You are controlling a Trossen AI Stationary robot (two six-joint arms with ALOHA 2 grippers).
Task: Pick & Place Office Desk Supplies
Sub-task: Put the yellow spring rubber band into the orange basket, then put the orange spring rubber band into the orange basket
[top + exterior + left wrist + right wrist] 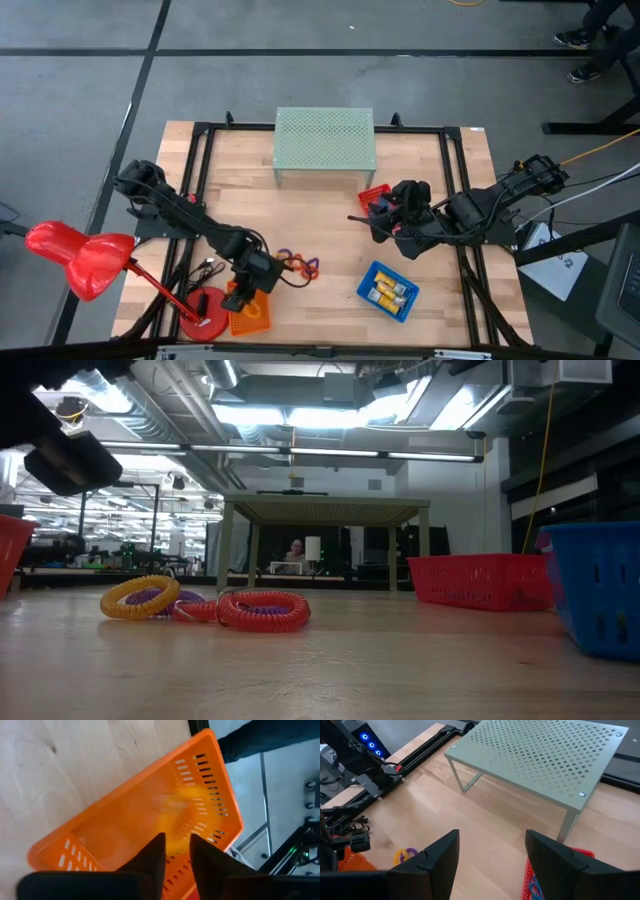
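Several coiled rings (297, 265), orange, red and purple, lie on the wood in a loose bunch (262, 610), also seen in the right wrist view as rings (406, 854). My left gripper (245, 290) hovers over the orange basket (250, 318); its fingers (176, 842) stand a little apart with nothing between them above the basket's floor (150, 815). My right gripper (385, 215) hangs partly open (492, 850) beside the red basket (372, 192), which holds blue items (532, 885). Yellow-and-silver cylinders (388, 292) lie in the blue basket (365, 280).
A green perforated shelf (325, 140) stands on legs at the table's far side. A red desk lamp (80, 255) reaches over the near-left corner, with its base (200, 325) beside the orange basket. Bare wood lies between the rings and the blue basket.
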